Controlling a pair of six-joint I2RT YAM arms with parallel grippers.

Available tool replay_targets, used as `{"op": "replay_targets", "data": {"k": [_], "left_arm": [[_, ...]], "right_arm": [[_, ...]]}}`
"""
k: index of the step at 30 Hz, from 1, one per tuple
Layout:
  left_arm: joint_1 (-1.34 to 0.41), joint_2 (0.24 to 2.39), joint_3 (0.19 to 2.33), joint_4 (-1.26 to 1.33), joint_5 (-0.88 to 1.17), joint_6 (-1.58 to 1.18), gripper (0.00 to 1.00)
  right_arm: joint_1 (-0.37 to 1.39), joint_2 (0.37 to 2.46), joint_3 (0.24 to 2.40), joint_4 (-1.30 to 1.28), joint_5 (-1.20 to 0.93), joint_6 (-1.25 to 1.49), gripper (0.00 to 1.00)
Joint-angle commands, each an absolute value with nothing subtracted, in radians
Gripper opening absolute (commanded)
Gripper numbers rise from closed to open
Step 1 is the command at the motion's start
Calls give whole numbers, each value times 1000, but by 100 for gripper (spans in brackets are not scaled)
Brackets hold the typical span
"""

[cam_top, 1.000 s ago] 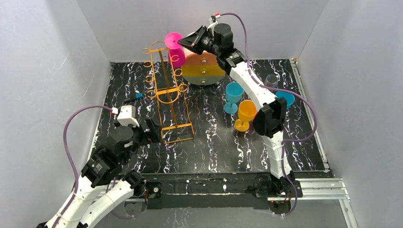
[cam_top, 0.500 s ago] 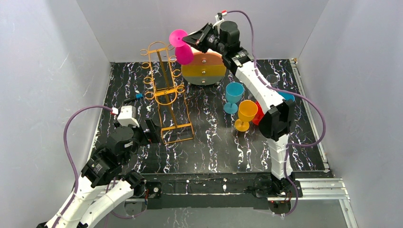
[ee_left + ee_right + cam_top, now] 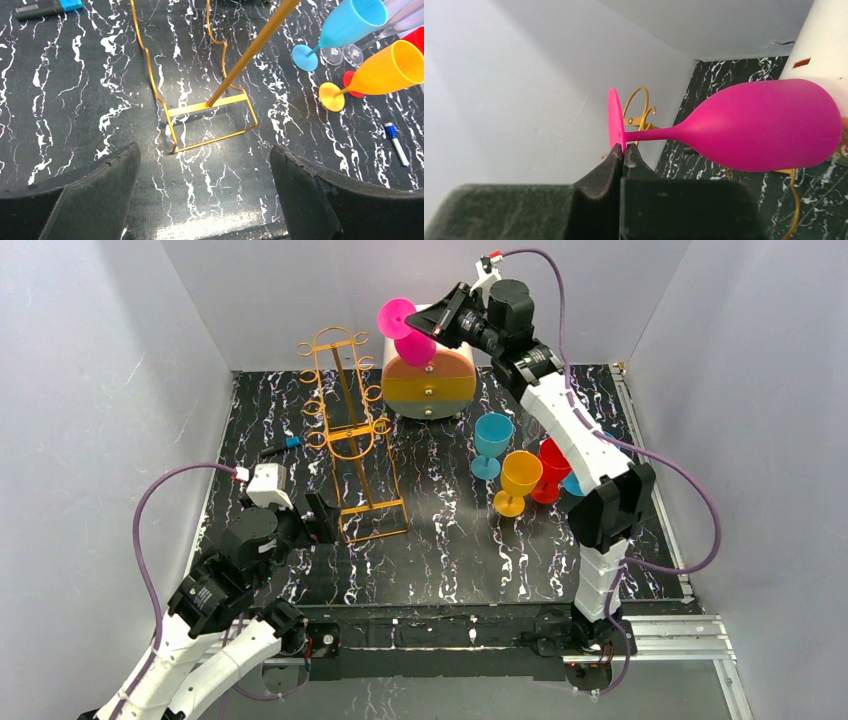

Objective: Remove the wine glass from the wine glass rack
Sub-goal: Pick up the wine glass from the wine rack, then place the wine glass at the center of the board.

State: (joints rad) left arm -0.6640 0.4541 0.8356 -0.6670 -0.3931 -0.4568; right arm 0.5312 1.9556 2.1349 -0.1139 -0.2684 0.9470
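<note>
My right gripper (image 3: 437,322) is shut on the round foot of a magenta wine glass (image 3: 408,333) and holds it high in the air, right of the rack and in front of the drawer box. In the right wrist view the glass (image 3: 764,127) lies sideways, its foot pinched at the fingertips (image 3: 624,151). The orange-gold wire rack (image 3: 352,435) stands empty at the left middle of the table; its base shows in the left wrist view (image 3: 210,122). My left gripper (image 3: 315,518) is open and empty, well above the table near the rack's base, its own tips apart (image 3: 205,165).
A white-and-orange round drawer box (image 3: 430,380) stands at the back. Blue (image 3: 491,440), orange (image 3: 517,480) and red (image 3: 552,465) glasses stand right of centre. A blue-capped marker (image 3: 280,448) lies left of the rack; another (image 3: 397,142) lies right.
My right gripper has carried the magenta glass up and to the right, clear of the rack's top rails. The left arm has not moved.
</note>
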Motion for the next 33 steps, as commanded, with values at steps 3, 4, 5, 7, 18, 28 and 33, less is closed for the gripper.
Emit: {"op": "replay_targets", "data": {"k": [3, 4, 5, 7, 18, 28, 33], "left_arm": [[-664, 415, 892, -596, -311, -399, 98], [-664, 407, 890, -577, -278, -378, 98], [-664, 403, 889, -564, -236, -360, 98], [-663, 405, 892, -554, -170, -341, 98], [-663, 507, 880, -477, 189, -355, 98], [-664, 556, 785, -235, 340, -506, 98], [-663, 604, 759, -108, 419, -633, 98]], "right_arm": [[535, 1705, 2004, -99, -350, 798, 1], [534, 1669, 1961, -89, -351, 786, 1], [534, 1633, 1926, -84, -351, 776, 1], [534, 1565, 1846, -71, -366, 751, 1], [535, 1206, 1388, -137, -578, 579, 1], [539, 1070, 1198, -119, -783, 581, 1], [552, 957, 944, 119, -789, 750, 1]]}}
